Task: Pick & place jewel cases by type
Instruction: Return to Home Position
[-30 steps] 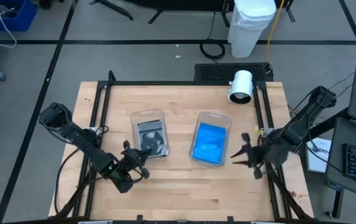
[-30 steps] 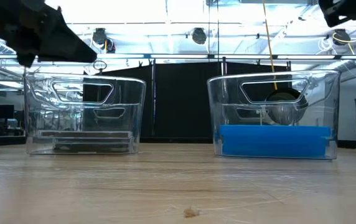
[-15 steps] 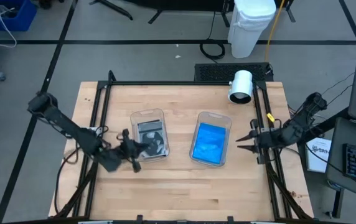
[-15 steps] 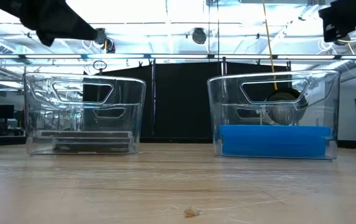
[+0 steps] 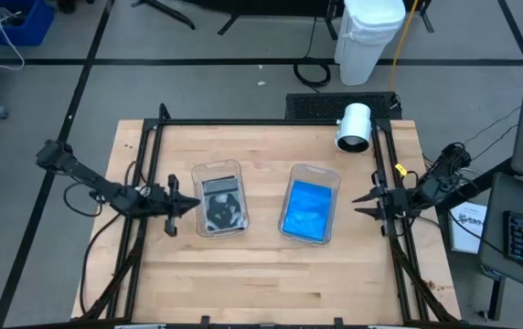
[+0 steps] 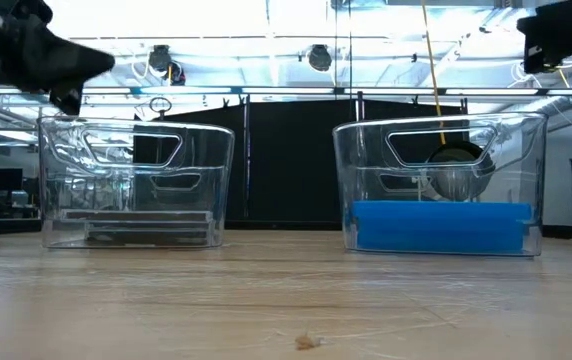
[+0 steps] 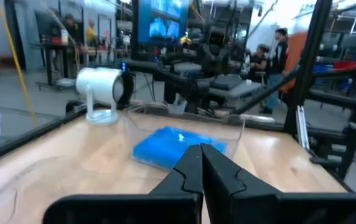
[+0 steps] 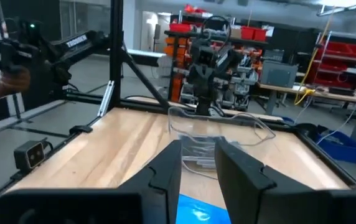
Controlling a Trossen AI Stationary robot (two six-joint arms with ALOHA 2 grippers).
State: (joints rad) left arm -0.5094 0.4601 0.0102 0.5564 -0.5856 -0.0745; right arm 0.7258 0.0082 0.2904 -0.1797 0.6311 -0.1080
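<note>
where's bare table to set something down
Bare: the table's front strip before the left tub and right tub, and the back behind them up to the white cylinder. Tight: between the tubs, and beside them, where the left gripper and right gripper hang.

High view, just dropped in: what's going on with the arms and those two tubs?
Sorting looks finished. The dark jewel cases lie in the left clear tub, and the blue jewel cases lie in the right clear tub. Neither arm holds anything. The left gripper, shut, hovers by the left tub's outer side. The right gripper, open, hangs near the right edge of the table, apart from its tub.
</note>
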